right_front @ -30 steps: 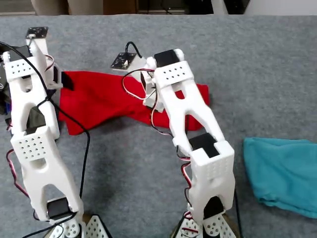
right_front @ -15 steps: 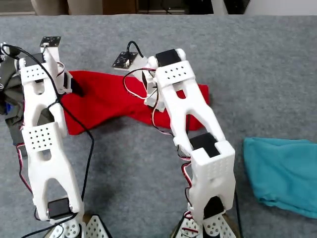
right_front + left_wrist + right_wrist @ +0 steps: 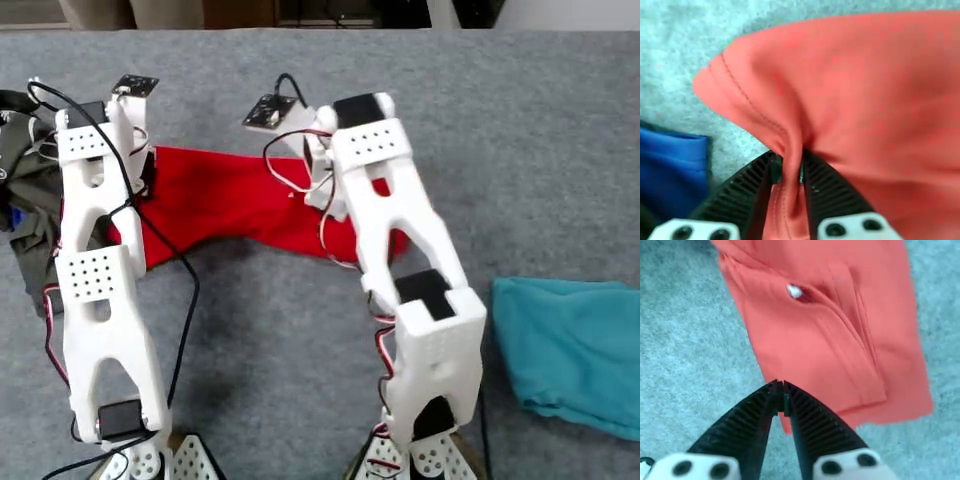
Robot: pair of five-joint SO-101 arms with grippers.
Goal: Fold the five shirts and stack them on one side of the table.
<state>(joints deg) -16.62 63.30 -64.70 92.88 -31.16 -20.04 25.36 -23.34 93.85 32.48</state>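
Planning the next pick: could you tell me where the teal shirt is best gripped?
Probably the teal shirt by its corner nearest the arms, coming down from above: that corner lies flat and uncovered on the table, while the opposite side runs off the high view.

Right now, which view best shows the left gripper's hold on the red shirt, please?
The left wrist view: the left gripper pinches a fold of the red shirt. From the high view, the arm covers that pinch; the right wrist view shows the shirt elsewhere.
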